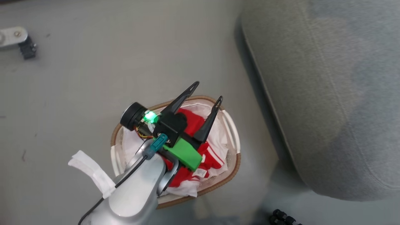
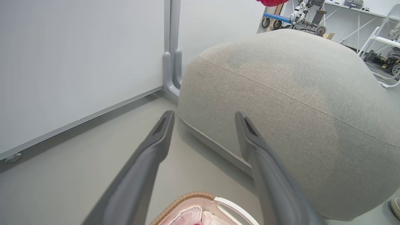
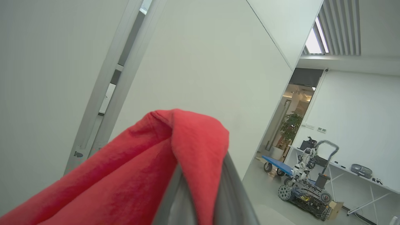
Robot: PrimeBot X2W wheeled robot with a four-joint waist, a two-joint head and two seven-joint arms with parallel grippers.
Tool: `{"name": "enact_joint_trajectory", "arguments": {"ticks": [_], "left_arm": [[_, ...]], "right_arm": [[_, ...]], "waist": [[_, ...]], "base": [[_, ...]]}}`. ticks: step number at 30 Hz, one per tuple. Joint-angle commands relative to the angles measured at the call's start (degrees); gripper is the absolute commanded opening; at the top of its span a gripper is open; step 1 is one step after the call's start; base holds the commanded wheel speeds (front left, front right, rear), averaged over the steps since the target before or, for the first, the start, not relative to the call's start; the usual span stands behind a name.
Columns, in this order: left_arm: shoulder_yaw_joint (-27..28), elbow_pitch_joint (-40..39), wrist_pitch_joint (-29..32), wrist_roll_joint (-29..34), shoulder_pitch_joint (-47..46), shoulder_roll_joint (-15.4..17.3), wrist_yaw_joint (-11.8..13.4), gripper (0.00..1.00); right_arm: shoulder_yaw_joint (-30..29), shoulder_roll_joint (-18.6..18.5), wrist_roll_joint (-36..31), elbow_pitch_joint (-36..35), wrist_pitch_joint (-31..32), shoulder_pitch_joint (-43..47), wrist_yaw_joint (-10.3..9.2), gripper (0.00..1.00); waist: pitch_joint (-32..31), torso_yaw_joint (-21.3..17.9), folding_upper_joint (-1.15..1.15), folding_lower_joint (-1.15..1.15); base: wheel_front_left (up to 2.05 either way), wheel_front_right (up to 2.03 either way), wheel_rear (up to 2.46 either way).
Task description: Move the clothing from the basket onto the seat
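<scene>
Two red lots. One garment (image 3: 134, 162) clamped in right gripper (image 3: 201, 164), held high; rest of clothing (image 1: 214, 154) in basket (image 1: 218, 183), beside seat (image 1: 328, 93). Over basket, left gripper (image 1: 208, 91) spread wide, empty. Likely soft, light, limp: best pinched at raised fold.

Inventory: one laundry basket (image 1: 215, 184); one grey seat cushion (image 1: 328, 93); red garments (image 1: 195, 123), at least two (image 3: 140, 175).

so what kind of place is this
Probably a robotics lab in an office building: a small grey wheeled robot beside a blue flat trolley, and bare white partition walls.
</scene>
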Motion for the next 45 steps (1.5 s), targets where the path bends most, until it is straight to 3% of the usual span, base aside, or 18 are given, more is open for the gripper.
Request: {"name": "enact_joint_trajectory", "arguments": {"ticks": [1,7,16,22,23,25,26,37,45], "left_arm": [[0.22,-0.49,-0.02,-0.02,-1.24,-0.13,-0.07,1.0],[0.16,-1.63,-0.02,1.01,-2.43,-0.13,0.1,1.0],[1.46,-1.64,-0.02,0.72,-2.65,-0.37,0.51,1.0],[1.88,-0.85,-0.02,0.92,-2.27,-0.78,0.41,1.0],[2.1,-0.64,-0.02,0.82,-2.07,-0.8,0.41,1.0],[2.58,-0.18,-0.02,0.69,-1.58,-0.69,0.51,1.0],[2.77,0.01,-0.02,0.68,-1.32,-0.64,0.55,1.0],[7.32,-0.26,-0.02,-0.98,2.47,-1.16,0.93,1.0],[12.01,-1.13,-0.02,-1.75,7.13,-2.22,0.9,1.0]], "right_arm": [[-0.69,-0.99,-0.86,1.31,-0.02,-0.7,-0.06,0.0],[-6.15,-6.02,-3.45,9.09,-0.02,-0.05,-0.06,0.0],[-10.48,-3.63,-5.6,16.86,-0.02,5.54,-0.06,0.0],[-9.88,-1.93,-6.6,20.71,-0.02,8.6,-0.06,0.0],[-9.57,-1.6,-6.59,21.21,-0.02,9.14,-0.06,0.14],[-9.03,-0.79,-6.01,21.48,-0.02,10.14,-0.06,0.54],[-8.62,-0.46,-5.8,21.35,-0.02,10.77,-0.06,1.0],[-1.23,3.17,-2.29,17.06,-0.02,21.19,-0.06,1.0],[1.15,3.08,-1.45,14.28,-0.02,25.88,-0.06,1.0]], "waist": [[5.54,6.18,0.45,-0.01],[9.17,9.1,0.45,-0.01],[12.07,9.7,0.45,-0.01],[11.51,9.94,0.45,-0.01],[11.25,9.97,0.45,-0.01],[10.61,9.87,0.45,-0.01],[10.25,9.8,0.45,-0.01],[2.78,8.79,0.45,-0.01],[-5.56,9.64,0.45,-0.01]], "base": [[0.0,0.0,0.0],[0.0,0.0,0.0],[0.0,0.0,0.0],[0.0,0.0,0.0],[0.0,0.0,0.0],[0.0,0.0,0.0],[0.0,0.0,0.0],[0.0,0.0,0.0],[0.0,0.0,0.0]]}}
